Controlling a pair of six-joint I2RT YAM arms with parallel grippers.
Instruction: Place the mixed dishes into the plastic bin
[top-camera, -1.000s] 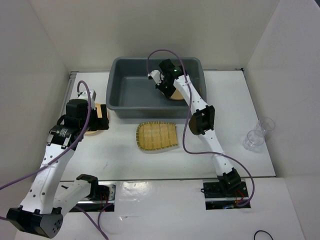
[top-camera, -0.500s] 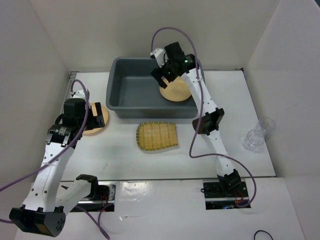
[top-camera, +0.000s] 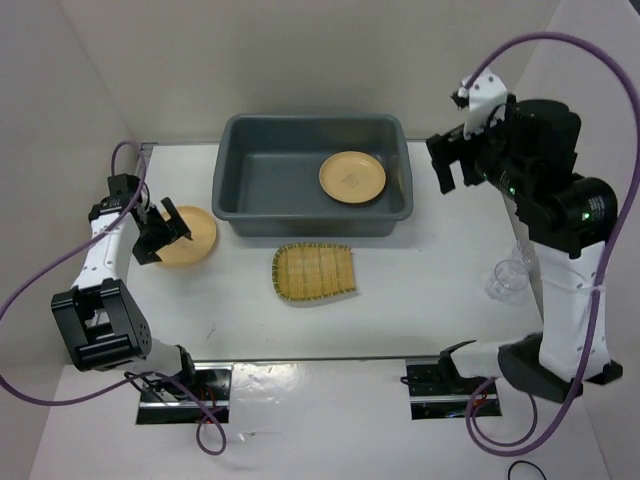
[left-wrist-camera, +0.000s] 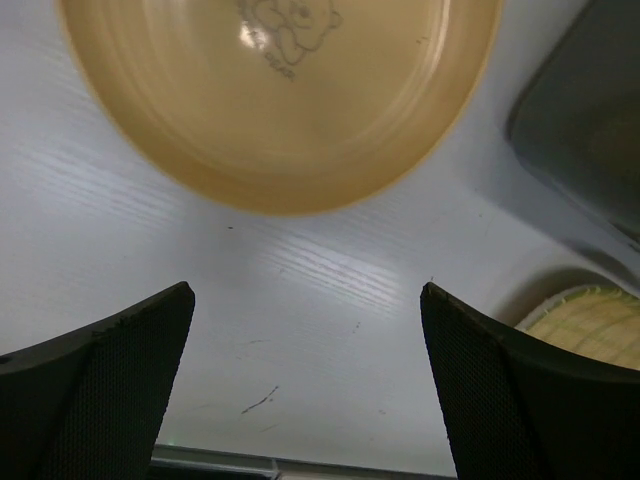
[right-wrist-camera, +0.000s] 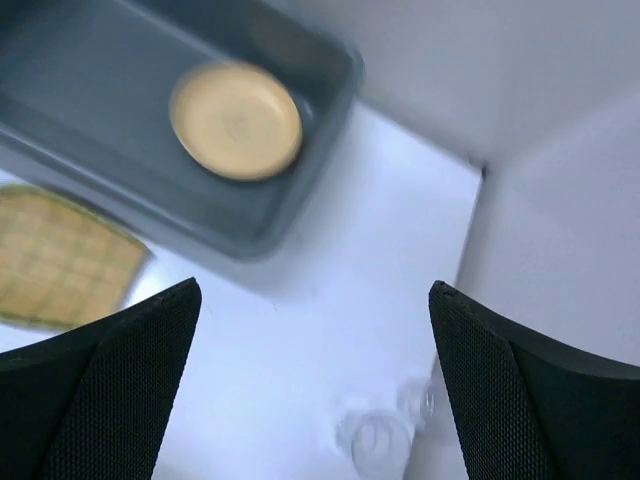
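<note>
Both released: left tool (top-camera: 163, 232) hovers at a round yellow-orange plate (top-camera: 196, 236), right tool (top-camera: 455, 168) beside the dark grey plastic bin (top-camera: 310, 222).

Left wrist view: plate (left-wrist-camera: 280, 100) by the left edge of the counter (left-wrist-camera: 330, 290), cut by frame top; printed figure (left-wrist-camera: 290, 25) on it half lost. Of the bin (left-wrist-camera: 585, 110) one corner only, cut at right. Of the tray (left-wrist-camera: 590, 325) a sliver, bottom right.

Right wrist view: everything smeared by blur. The bin cut at top and left, the tray at left. The clear cup (right-wrist-camera: 375, 435) near the counter's right edge: faint rings, one or two cannot be told.

Top view: left gripper (top-camera: 162, 236) covers the plate's left rim; right arm (top-camera: 565, 290) overlaps the clear cup's outline.
</note>
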